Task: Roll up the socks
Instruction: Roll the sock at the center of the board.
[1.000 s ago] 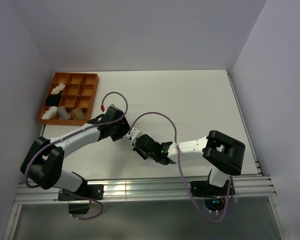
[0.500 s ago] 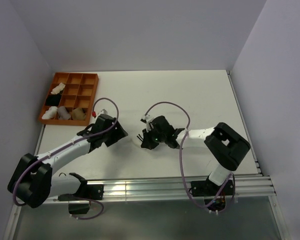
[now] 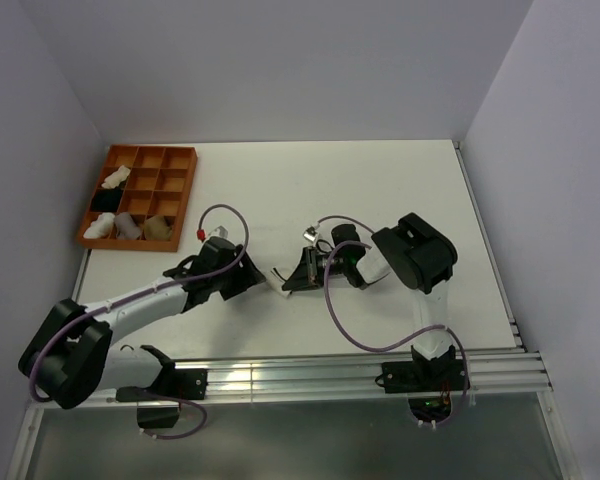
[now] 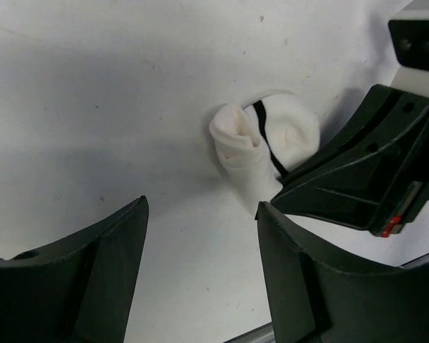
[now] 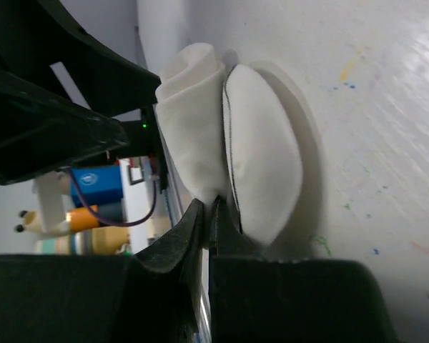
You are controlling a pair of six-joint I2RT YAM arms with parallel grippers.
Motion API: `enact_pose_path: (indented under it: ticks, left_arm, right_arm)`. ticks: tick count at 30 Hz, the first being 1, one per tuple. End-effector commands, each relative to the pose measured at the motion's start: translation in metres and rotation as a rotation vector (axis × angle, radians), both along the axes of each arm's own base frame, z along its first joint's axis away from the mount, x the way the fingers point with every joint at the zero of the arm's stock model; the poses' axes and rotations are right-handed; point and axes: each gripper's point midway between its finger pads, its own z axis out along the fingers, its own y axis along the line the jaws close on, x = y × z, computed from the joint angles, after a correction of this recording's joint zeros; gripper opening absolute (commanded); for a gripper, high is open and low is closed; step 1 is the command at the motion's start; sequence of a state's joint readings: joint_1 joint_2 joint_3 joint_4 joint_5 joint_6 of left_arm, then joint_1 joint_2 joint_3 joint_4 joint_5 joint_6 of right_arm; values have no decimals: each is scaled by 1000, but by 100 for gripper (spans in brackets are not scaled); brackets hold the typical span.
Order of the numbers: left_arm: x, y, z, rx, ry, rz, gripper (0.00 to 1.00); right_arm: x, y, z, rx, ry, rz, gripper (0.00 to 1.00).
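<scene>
1. Worktop [image 3: 380,190]: the white striped sock [image 4: 297,132] lies on it between the two tools, well apart from the orange tray [image 3: 140,148]. Roll against this surface so the fabric does not sag.
2. Left tool [image 4: 200,264]: its jaws stand apart, just short of the sock, touching nothing. Bring it around the coiled end before closing.
3. Right tool [image 5: 209,214]: its jaws are together, clamped on the sock's edge. Use this pinch as the anchor.
4. Sock: partly rolled, one end coiled. Turn it evenly; a slack coil is likely to unwind.
5. Dark stripe [image 4: 266,139]: use it to judge layer alignment.
</scene>
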State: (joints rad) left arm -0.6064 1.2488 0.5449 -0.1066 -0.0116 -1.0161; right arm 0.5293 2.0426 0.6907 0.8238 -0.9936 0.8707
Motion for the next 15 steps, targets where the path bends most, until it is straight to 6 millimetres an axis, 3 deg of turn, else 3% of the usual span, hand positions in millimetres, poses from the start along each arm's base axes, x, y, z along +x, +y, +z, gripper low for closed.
enact_pose_path:
  ticks: [1,8,15]
  left_arm:
    - [12,-19,13,-34,-31,-31,66]
    - [23,-32,9,-26,-27,-45,63]
    - [25,-36,-12,12,23,-57,58]
  right_arm:
    - [-3,-1,11,69,73,14,0]
    - [-2,-5,-8,12,129,-9,0]
    - [1,-7,-17,-25,141,-20,0]
